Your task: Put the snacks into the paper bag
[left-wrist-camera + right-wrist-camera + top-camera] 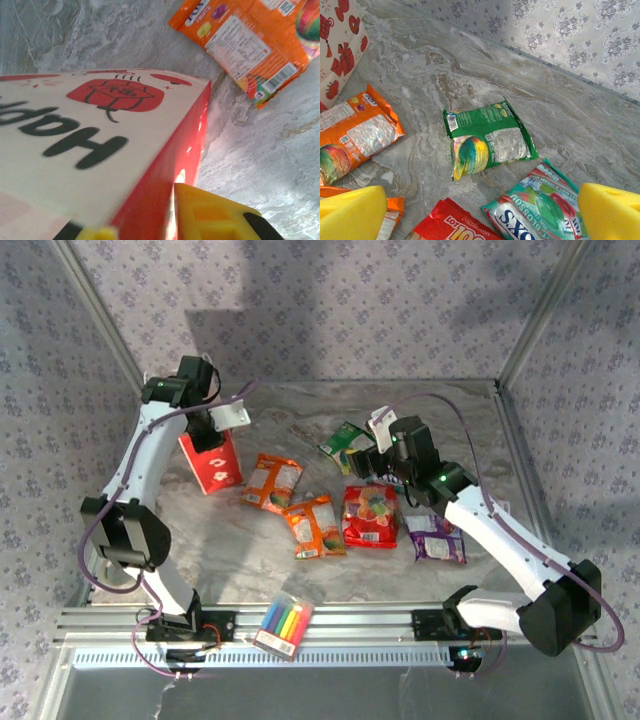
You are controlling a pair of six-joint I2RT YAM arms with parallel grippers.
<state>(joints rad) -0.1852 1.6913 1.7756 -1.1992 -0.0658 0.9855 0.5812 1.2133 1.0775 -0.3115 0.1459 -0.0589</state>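
Left jaws clamp the paper bag (212, 465), apparently steadying it for loading; right jaws stand apart, green packet (487, 137) ahead.

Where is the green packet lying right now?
In the top view the green packet lies toward the back, right of centre, just beyond the right tool and the teal-white packet.

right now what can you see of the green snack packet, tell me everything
The green packet is crinkly foil, lying flat on the grey marbled table with its printed back up: white barcode patch, pale text panel, a rainbow swirl at one end. It sits ahead of the open right gripper, ungripped. The teal-white packet lies close by its corner; contact is unclear.
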